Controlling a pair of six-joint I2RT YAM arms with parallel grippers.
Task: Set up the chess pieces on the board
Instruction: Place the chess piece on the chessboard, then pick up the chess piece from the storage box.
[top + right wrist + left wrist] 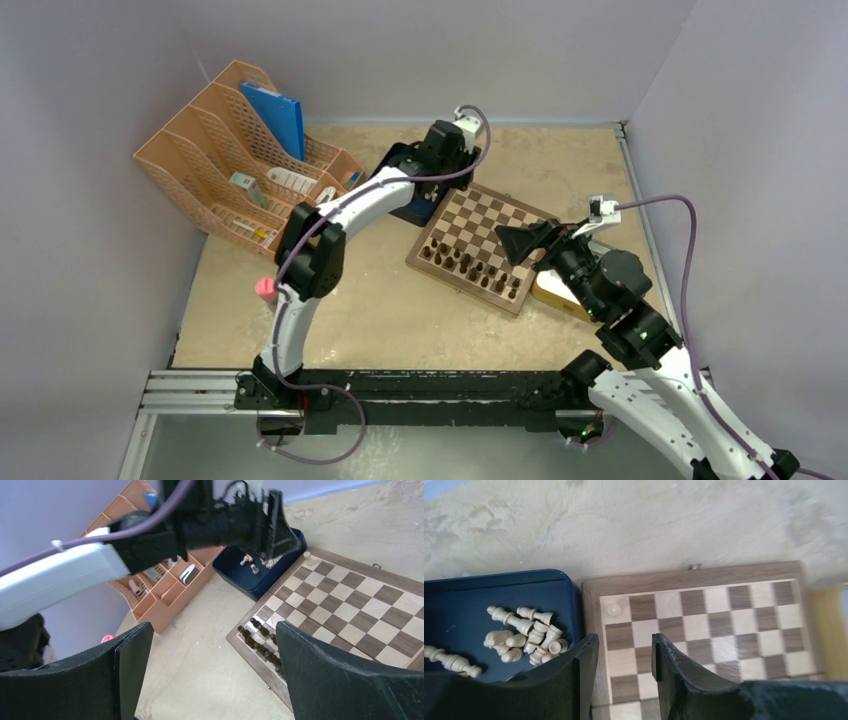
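At the far left stands a peach-coloured plastic file rack (215, 170) with one blue folder (278, 112) in it, and one small pink thing (265, 289) lies near the base of the left arm (340, 215). This white and black arm stretches far forward from its base and bends to the right at the elbow. Its wrist is above the place where the dark blue square tray (454, 605) meets the board.

The left gripper (624, 642) is released: its two black fingers stand apart and nothing is between them. One finger is over the tray edge, the other over the board.

In the tray lie the pale cream wooden chess pieces (524, 635), on their sides, most in one heap and a few apart at the left. They overlap, so I cannot count them exactly.

Just beside the tray is the square wooden chessboard (704, 575) with brown and cream squares. One cream pawn (614, 609) stands upright and free on the corner square nearest to the tray. Dark brown pieces (470, 268) stand in two rows along the near edge of the board; their number I cannot tell.

The right arm (640, 330) rises from the right base and points left, towards the board. The right gripper (212, 630) hovers above the right side of the board with its jaws wide apart, grasping nothing.
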